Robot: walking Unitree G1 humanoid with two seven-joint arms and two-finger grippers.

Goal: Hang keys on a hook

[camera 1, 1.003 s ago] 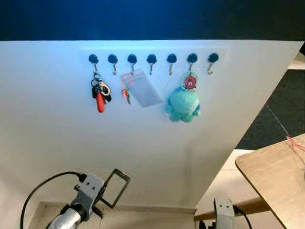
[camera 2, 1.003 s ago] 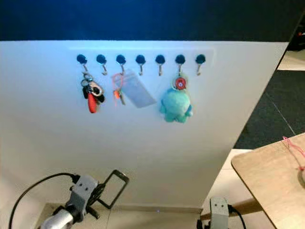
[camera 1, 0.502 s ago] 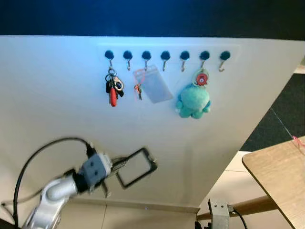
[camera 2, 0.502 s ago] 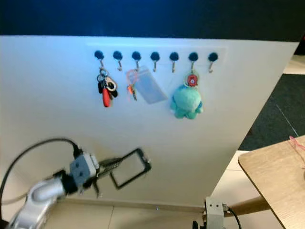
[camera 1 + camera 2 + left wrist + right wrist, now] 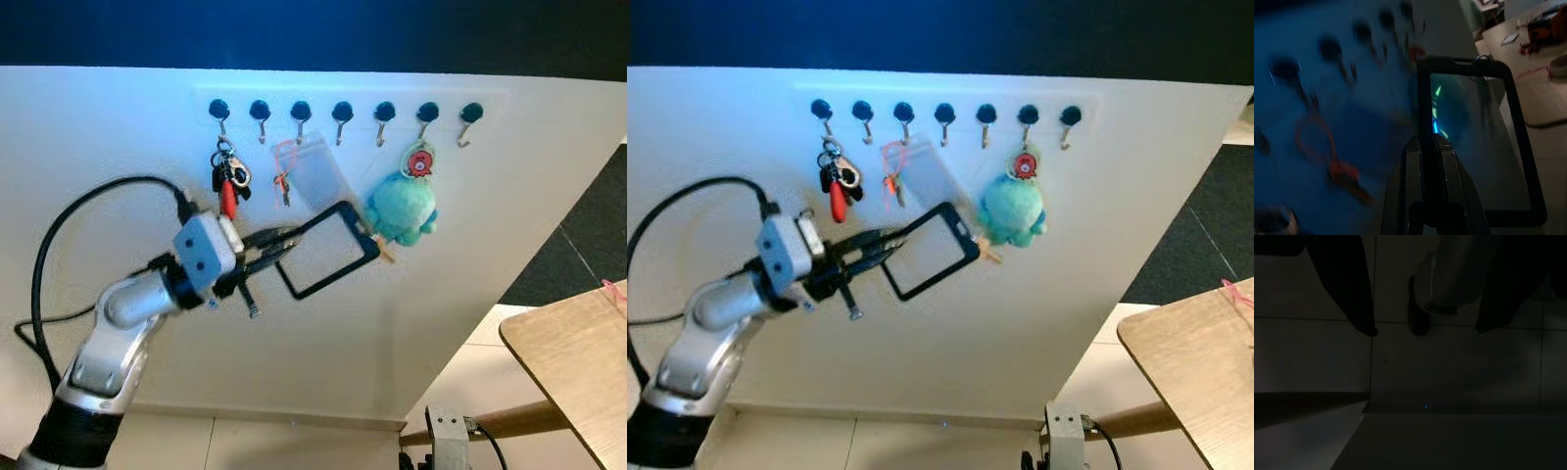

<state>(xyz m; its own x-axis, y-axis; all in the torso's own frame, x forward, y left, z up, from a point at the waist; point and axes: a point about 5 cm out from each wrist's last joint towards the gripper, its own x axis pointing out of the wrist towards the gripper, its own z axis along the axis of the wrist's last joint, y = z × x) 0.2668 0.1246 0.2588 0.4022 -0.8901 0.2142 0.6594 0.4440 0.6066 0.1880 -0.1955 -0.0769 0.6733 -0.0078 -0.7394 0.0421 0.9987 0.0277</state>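
White wall's hooks [image 5: 341,111] wait above as left gripper [image 5: 294,245], clamped on badge holder [image 5: 328,250], must lift its loop onto one.

A white wall panel [image 5: 950,323] carries a row of seven dark-knobbed hooks [image 5: 944,117] near its top edge. A bunch of keys [image 5: 835,182] with a red fob hangs from the hook nearest the left edge, a clear badge sleeve [image 5: 926,176] from the third, and a teal plush toy [image 5: 1012,209] from the sixth. The left gripper [image 5: 884,249] is raised before the panel, its fingers pinched on the edge of a black-framed card holder [image 5: 932,251], which overlaps the sleeve's lower part. A wooden table [image 5: 1200,372] juts in at the lower right.
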